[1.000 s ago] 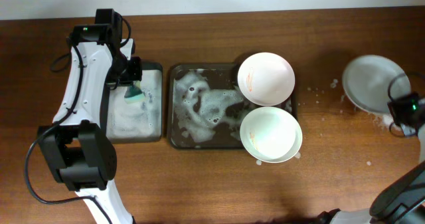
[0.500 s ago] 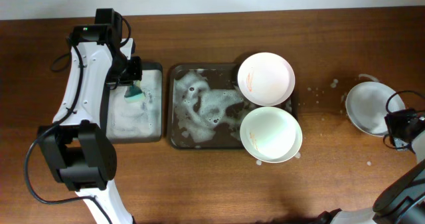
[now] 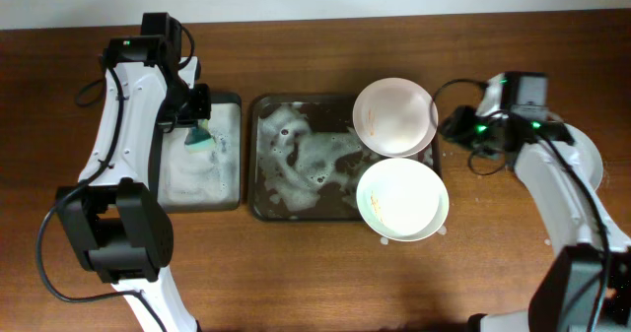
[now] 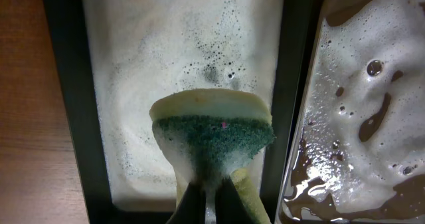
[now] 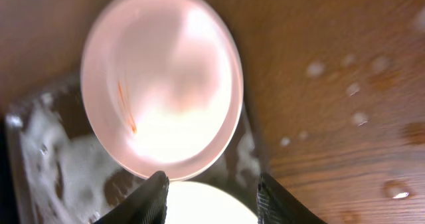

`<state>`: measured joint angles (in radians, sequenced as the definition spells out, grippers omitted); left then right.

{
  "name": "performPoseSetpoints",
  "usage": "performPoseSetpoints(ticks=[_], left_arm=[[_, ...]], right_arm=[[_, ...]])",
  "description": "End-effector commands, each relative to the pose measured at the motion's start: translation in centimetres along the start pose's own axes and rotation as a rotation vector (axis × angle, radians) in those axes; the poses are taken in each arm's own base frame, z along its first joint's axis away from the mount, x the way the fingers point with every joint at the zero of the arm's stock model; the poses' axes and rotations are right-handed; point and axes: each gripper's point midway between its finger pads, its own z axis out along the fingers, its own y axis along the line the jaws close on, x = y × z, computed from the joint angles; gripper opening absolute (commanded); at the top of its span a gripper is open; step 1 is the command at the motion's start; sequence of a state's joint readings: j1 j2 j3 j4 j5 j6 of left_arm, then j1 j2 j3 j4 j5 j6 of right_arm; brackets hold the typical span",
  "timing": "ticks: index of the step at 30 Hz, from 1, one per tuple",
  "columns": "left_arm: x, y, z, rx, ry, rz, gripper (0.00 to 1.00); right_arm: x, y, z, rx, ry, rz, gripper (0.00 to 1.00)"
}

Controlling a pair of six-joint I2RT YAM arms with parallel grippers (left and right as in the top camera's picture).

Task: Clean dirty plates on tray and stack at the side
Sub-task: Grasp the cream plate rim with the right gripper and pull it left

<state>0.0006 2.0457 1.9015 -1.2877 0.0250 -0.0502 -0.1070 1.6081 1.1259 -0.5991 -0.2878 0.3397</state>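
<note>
The brown tray (image 3: 271,206), streaked with foam, holds a pinkish plate (image 3: 394,114) with a brown smear at its back right and a pale green plate (image 3: 401,199) at its front right. A third plate (image 3: 593,166) lies on the table at the far right, mostly hidden under my right arm. My right gripper (image 3: 452,127) is open and empty, just right of the pinkish plate. In the right wrist view the gripper (image 5: 212,199) hovers above the wood beside the pinkish plate (image 5: 163,84) and the green plate (image 5: 206,209). My left gripper (image 3: 197,125) is shut on a green sponge (image 4: 212,134).
A narrow black tray (image 3: 233,155) full of foam sits left of the brown tray; the sponge hangs over it. In the left wrist view it fills the middle (image 4: 70,117). Water drops (image 3: 493,125) dot the wood to the right of the plates.
My right arm has swung left from the far-right plate to beside the pinkish plate; that plate stays on the table. The left arm and sponge have not moved.
</note>
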Motion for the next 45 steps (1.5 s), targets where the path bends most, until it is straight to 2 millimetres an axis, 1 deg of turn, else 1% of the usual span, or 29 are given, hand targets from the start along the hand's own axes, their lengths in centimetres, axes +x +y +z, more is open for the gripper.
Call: performPoseSetpoints(ticks=[1, 2, 4, 8, 10, 11, 12, 15, 20, 22, 28, 32, 35, 39, 43, 45], left_arm=[[0.3, 0.0, -0.9, -0.003, -0.009, -0.009, 0.01], [0.3, 0.0, -0.9, -0.002, -0.01, -0.009, 0.01], [0.1, 0.0, -0.9, -0.002, -0.016, -0.01, 0.01], [0.1, 0.0, -0.9, -0.002, -0.018, -0.009, 0.01], [0.0, 0.0, -0.9, -0.002, -0.022, -0.009, 0.01], [0.0, 0.0, -0.9, -0.002, -0.021, -0.009, 0.01], [0.0, 0.0, -0.9, -0.002, -0.021, -0.009, 0.01], [0.0, 0.0, -0.9, -0.002, -0.023, -0.009, 0.01], [-0.1, 0.0, -0.9, -0.002, -0.025, -0.009, 0.01], [-0.1, 0.0, -0.9, -0.002, -0.025, -0.009, 0.01], [-0.1, 0.0, -0.9, -0.002, -0.025, -0.009, 0.01], [-0.3, 0.0, -0.9, -0.001, -0.031, -0.009, 0.01], [-0.3, 0.0, -0.9, -0.001, -0.032, -0.009, 0.01], [-0.3, 0.0, -0.9, -0.001, -0.032, -0.009, 0.01], [-0.3, 0.0, -0.9, -0.001, -0.034, -0.009, 0.01], [-0.4, 0.0, -0.9, -0.001, -0.036, -0.009, 0.01]], right_arm=[[5.1, -1.4, 0.1, 0.09, 0.201, -0.046, 0.44], [6.7, -1.9, -0.3, 0.11, 0.267, -0.039, 0.44], [8.8, -3.0, -1.1, 0.162, 0.354, -0.025, 0.44], [10.9, -5.1, -2.3, 0.275, 0.438, -0.018, 0.44], [11.5, -6.2, -2.3, 0.325, 0.45, -0.024, 0.43], [12.0, -6.4, -2.2, 0.334, 0.461, -0.023, 0.4], [12.6, -6.8, -1.7, 0.335, 0.466, -0.022, 0.36], [13.5, -7.2, -0.9, 0.327, 0.47, -0.019, 0.34], [14.0, -7.5, -0.2, 0.314, 0.463, -0.019, 0.29], [13.9, -7.0, 0.1, 0.285, 0.457, -0.015, 0.27], [13.6, -6.8, 0.3, 0.274, 0.443, -0.017, 0.24], [13.6, -6.7, 0.5, 0.265, 0.441, -0.016, 0.17], [14.0, -6.6, 0.7, 0.262, 0.449, -0.02, 0.16], [14.8, -6.3, 1.5, 0.248, 0.447, -0.042, 0.15], [14.8, -6.1, 1.6, 0.235, 0.445, -0.042, 0.04], [14.9, -5.9, 1.5, 0.228, 0.449, -0.039, 0.04]])
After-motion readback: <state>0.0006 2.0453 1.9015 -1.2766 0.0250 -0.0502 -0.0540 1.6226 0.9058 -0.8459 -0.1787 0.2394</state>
